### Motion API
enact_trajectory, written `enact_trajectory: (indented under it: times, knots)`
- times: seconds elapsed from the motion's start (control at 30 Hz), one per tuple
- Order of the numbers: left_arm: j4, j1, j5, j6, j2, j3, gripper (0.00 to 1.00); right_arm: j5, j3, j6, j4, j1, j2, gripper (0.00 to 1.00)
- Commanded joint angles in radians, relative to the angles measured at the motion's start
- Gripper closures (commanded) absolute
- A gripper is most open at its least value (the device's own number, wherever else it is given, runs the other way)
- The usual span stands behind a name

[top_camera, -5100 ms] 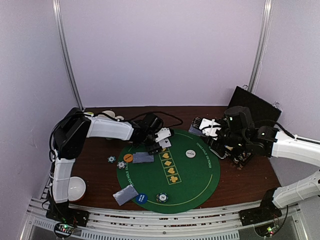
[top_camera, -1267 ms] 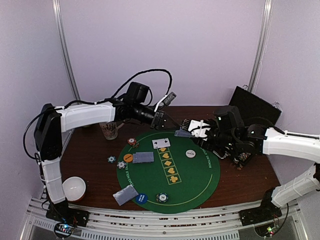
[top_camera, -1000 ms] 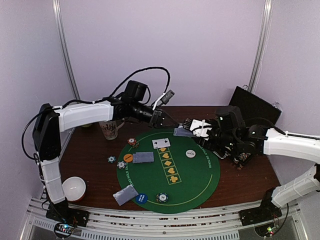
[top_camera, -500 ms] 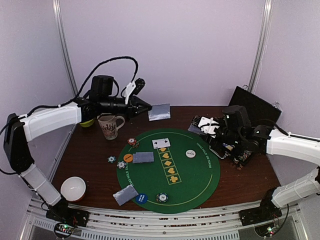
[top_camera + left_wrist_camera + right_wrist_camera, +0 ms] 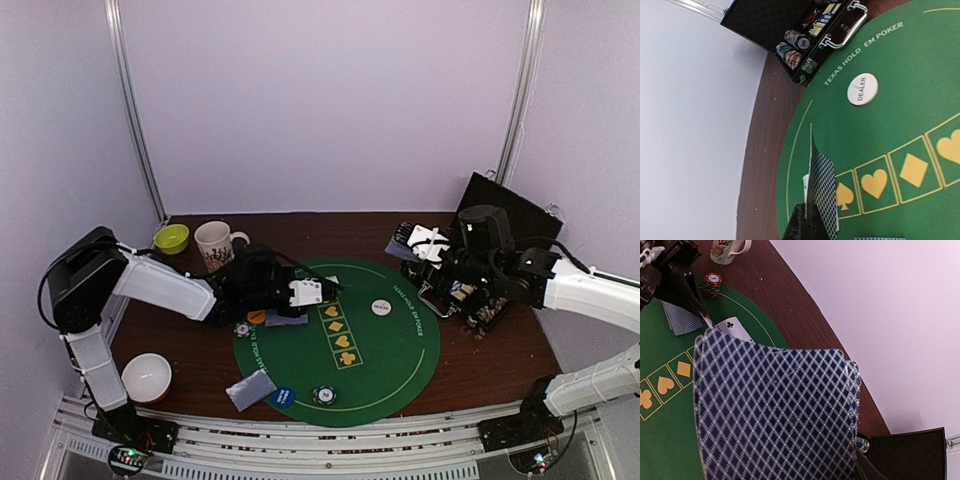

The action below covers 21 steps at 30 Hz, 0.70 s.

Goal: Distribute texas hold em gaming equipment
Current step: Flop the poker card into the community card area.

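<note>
My left gripper is low over the upper left of the green mat, shut on one grey-blue-backed card seen nearly edge-on. Just under it lies a face-up white card, next to the spade box. My right gripper hovers at the mat's back right, shut on the deck of cards, which fills the right wrist view. The white dealer button, an orange button, a blue button, a face-down pair and striped chips lie on the mat.
A patterned mug and a green bowl stand at the back left. A white bowl sits at the near left. The open black chip case lies right of the mat, under my right arm. A chip stack stands by the mat's far edge.
My left arm has swung down from high over the back of the table to the mat's upper left, still holding its card. My right gripper with the deck has drawn back a little.
</note>
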<state>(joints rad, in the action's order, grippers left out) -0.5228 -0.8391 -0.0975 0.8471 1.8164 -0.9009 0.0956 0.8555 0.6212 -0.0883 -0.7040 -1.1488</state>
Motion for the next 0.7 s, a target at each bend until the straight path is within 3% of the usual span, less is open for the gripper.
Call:
enact_trajectory:
  times: [0.0, 0.27, 0.57, 0.67]
  knots:
    - [-0.262, -0.014, 0.033, 0.163, 0.069, -0.027, 1.0, -0.005, -0.005, -0.015, -0.004, 0.009, 0.034, 0.53]
    - [-0.236, -0.046, 0.002, 0.312, 0.183, -0.023, 1.0, -0.01, -0.002, -0.016, -0.008, 0.009, 0.043, 0.53]
    - [-0.068, -0.089, 0.03, 0.313, 0.175, 0.004, 1.0, -0.019, -0.005, -0.022, 0.0, 0.009, 0.038, 0.53]
    - [-0.007, -0.098, 0.047, 0.297, 0.166, -0.007, 0.92, -0.019, -0.004, -0.023, 0.002, 0.009, 0.037, 0.53]
